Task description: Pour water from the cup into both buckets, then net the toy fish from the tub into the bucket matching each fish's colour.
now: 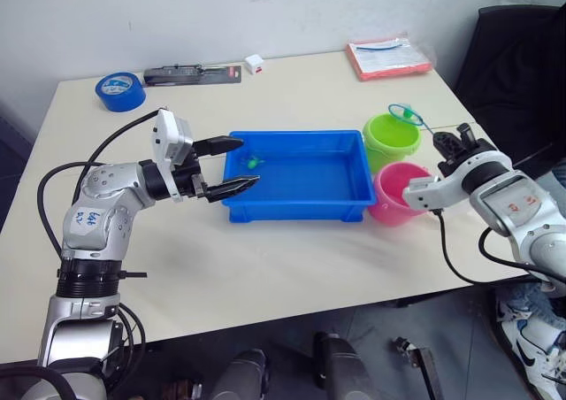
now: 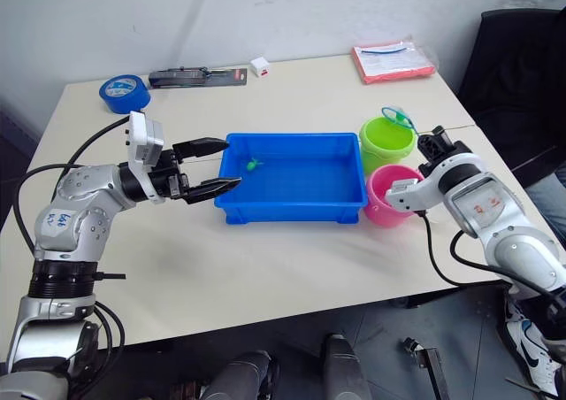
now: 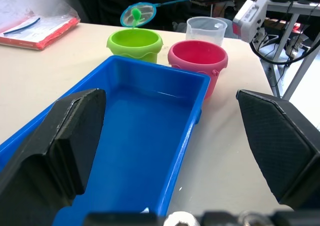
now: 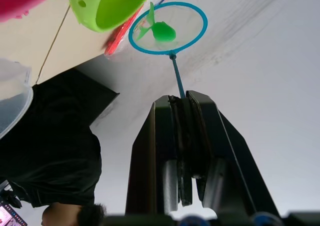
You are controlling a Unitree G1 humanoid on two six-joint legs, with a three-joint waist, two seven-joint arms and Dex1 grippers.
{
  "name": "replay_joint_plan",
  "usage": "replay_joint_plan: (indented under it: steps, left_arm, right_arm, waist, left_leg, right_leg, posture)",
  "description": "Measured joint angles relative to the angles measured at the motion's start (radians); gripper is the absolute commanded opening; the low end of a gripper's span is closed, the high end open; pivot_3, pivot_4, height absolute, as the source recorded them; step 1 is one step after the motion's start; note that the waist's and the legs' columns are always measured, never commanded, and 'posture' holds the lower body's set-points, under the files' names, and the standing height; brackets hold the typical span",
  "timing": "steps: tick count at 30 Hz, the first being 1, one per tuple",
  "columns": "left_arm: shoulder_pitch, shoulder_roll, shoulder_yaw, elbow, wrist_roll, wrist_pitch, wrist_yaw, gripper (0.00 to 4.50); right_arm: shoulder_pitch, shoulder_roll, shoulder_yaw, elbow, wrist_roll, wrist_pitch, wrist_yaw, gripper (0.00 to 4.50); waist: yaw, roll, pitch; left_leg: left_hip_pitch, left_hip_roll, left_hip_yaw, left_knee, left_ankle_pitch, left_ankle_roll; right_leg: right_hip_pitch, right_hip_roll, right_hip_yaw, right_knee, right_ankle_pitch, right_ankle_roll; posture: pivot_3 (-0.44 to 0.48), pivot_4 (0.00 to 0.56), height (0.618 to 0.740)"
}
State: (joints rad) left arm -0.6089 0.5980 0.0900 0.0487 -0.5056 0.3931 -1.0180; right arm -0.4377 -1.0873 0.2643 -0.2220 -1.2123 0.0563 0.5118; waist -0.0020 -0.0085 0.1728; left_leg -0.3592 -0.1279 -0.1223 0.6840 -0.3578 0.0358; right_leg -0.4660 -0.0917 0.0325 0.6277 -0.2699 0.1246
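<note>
Beige table (image 1: 292, 267), white wall behind. Blue tape roll (image 1: 119, 91) at 10 o'clock near the far-left corner. Just beside it, toward 11, a long dark packaged tool (image 1: 192, 74), then a small white box (image 1: 255, 64). Red folder (image 1: 389, 57) in clear sleeve at 1 o'clock. Black chair (image 1: 517, 64) at 2 o'clock, off the table.

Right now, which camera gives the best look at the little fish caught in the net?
The right wrist view: the green fish lies plainly inside the net, seen close against the pale wall. The left wrist view shows it smaller above the green bucket. In the two head views the net is a tiny hoop and the fish can hardly be made out.
</note>
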Motion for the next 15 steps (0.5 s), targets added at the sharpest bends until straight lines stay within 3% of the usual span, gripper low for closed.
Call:
replay_joint_plan:
  steps: [15]
  left_arm:
    - [0.001,-0.004,0.0,0.0,0.002,0.0,0.0,4.5]
  right_arm:
    - [0.011,0.031,0.0,0.011,-0.138,-0.024,-0.061,0.78]
  waist:
    - [0.0,0.0,0.0]
  left_leg:
    - [0.0,0.0,0.0,0.0,0.0,0.0]
  right_leg:
    - [0.0,0.0,0.0,0.0,0.0,0.0]
  posture:
    - [0.0,0.15,0.74]
